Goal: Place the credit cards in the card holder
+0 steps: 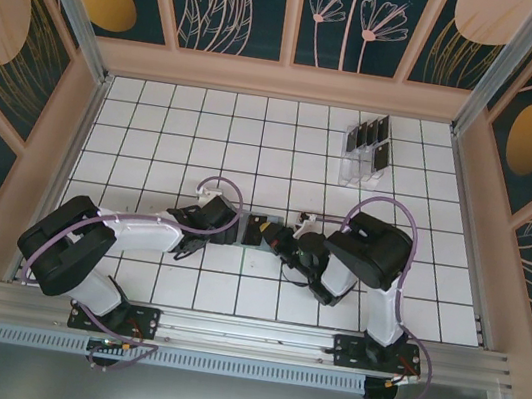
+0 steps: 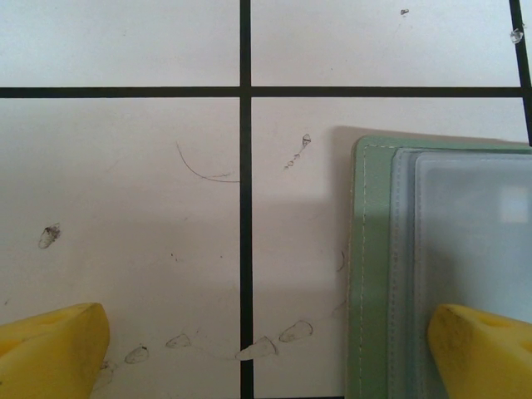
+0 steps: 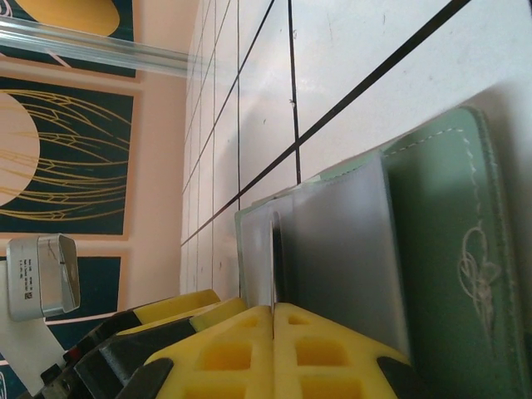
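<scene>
Card (image 3: 274,241) pinched edge-on in my right gripper (image 3: 274,314), jaws tight, long edge aimed into the card holder (image 3: 449,249) straight ahead, mid-table; left gripper (image 2: 266,345) spread wide, one finger (image 2: 482,349) over the holder.

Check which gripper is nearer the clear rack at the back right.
Right. The right gripper is at the green card holder's right end, diagonally near-left of the rack; the left gripper is at the holder's left end, farther from it.
</scene>
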